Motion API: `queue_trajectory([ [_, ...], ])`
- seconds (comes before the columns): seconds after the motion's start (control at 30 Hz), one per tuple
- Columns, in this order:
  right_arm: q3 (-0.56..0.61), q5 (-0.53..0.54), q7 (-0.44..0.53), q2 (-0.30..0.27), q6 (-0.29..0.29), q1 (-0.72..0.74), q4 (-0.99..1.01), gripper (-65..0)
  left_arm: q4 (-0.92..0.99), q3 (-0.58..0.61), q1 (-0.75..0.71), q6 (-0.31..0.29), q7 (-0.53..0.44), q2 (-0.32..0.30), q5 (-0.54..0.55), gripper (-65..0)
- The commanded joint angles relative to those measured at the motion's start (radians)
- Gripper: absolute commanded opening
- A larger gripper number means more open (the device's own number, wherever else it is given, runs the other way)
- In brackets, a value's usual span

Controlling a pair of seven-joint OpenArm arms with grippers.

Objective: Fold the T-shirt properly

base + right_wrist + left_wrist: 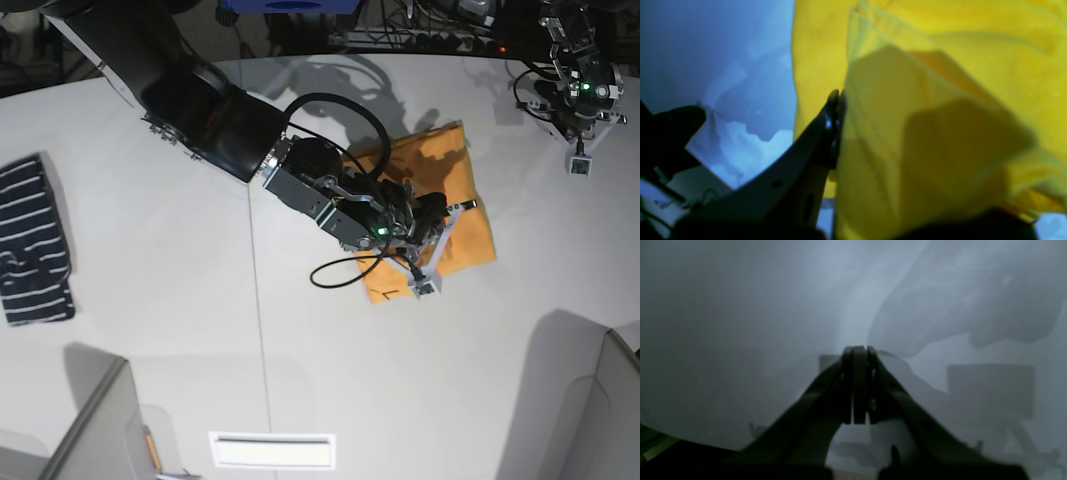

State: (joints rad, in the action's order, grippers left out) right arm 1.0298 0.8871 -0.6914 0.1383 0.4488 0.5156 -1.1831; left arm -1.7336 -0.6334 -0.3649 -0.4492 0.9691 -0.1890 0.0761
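A white bench (200,330) is seen from above, a thin seam running down its surface left of centre. The orange-yellow T-shirt (455,165) is laid on it right of centre, gathered into a compact, roughly rectangular shape, while a smaller navy garment with white stripes (35,240) is spread flat well apart from it at the left edge. A narrow white rectangular strip (270,450) is set near the front edge.

I'm looking at a robotics lab setup: a broad white table (200,330) is filling the base view, cables and equipment (440,30) are crowding its far edge, and grey partition panels (95,435) are standing at the near corners.
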Motion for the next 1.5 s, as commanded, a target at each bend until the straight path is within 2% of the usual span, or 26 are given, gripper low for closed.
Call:
queue_trajectory([
  [0.0,-0.006,0.005,0.016,0.019,-0.005,0.035,-0.019,-65.0,-0.018,-0.006,0.002,0.0,-0.011,-0.017,-0.005,-65.0],
  [0.17,-0.006,0.005,0.017,0.019,-0.005,0.031,-0.022,-65.0,-0.018,0.002,0.01,0.0,-0.011,-0.016,-0.005,-65.0],
  [0.3,0.037,0.007,0.078,0.019,-0.005,0.03,-0.019,-65.0,-0.013,0.007,0.017,0.002,-0.014,-0.01,-0.005,-65.0],
  [0.4,0.057,0.007,0.091,0.019,-0.005,0.031,-0.013,-65.0,-0.007,0.071,0.071,0.007,-0.011,-0.008,-0.014,-65.0],
  [0.63,0.057,0.007,0.091,0.019,-0.005,0.03,-0.013,-65.0,0.076,0.166,0.2,0.008,0.024,0.033,-0.025,-65.0],
  [0.83,0.056,0.002,0.091,0.019,-0.005,0.031,-0.013,-65.0,0.152,0.235,0.28,0.008,0.034,0.089,-0.161,-65.0],
  [0.97,0.054,0.001,0.088,0.016,-0.005,0.05,-0.011,-65.0,0.156,0.307,0.317,0.008,0.034,0.118,-0.192,-65.0],
  [1.23,0.053,0.001,0.086,0.001,-0.005,0.068,0.056,-65.0,0.159,0.43,0.378,0.008,0.034,0.17,-0.193,-65.0],
  [1.47,0.053,0.001,0.091,-0.049,-0.005,0.104,0.07,-65.0,0.257,0.455,0.449,0.008,0.032,0.217,-0.193,-65.0],
])
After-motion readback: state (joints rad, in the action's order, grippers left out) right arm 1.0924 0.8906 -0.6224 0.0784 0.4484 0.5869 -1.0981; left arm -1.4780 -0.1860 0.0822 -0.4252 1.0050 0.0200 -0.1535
